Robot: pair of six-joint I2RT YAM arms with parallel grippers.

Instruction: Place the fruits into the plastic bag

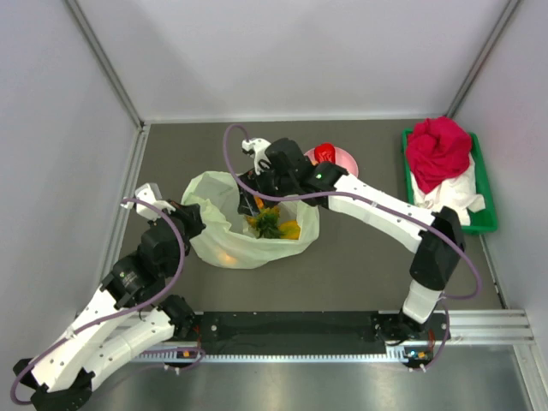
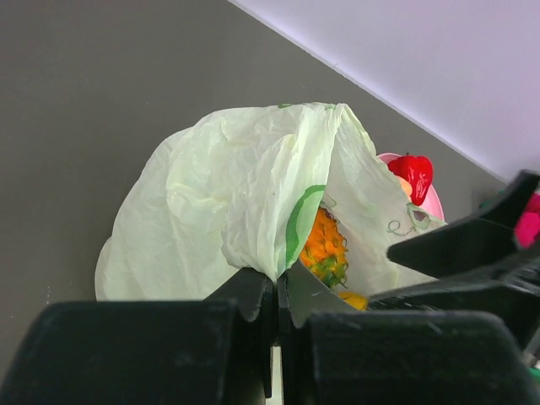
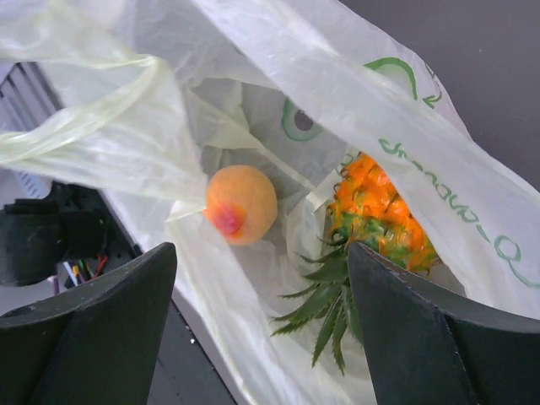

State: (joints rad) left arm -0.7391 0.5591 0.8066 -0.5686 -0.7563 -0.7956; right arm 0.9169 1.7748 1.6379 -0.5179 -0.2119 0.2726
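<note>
Fruits: a pineapple (image 3: 380,211) and a round orange one (image 3: 241,204) sit inside the bag (image 1: 231,235), mid-table. A red one (image 1: 324,153) waits on the plate (image 1: 347,161), just behind the bag's right side and nearer the right gripper (image 3: 257,253). That gripper hangs over the bag's mouth, jaws wide, holding nothing. The left gripper (image 2: 277,295) is clamped on the bag's left rim. Dark table (image 1: 360,257), white walls (image 1: 300,60).
</note>
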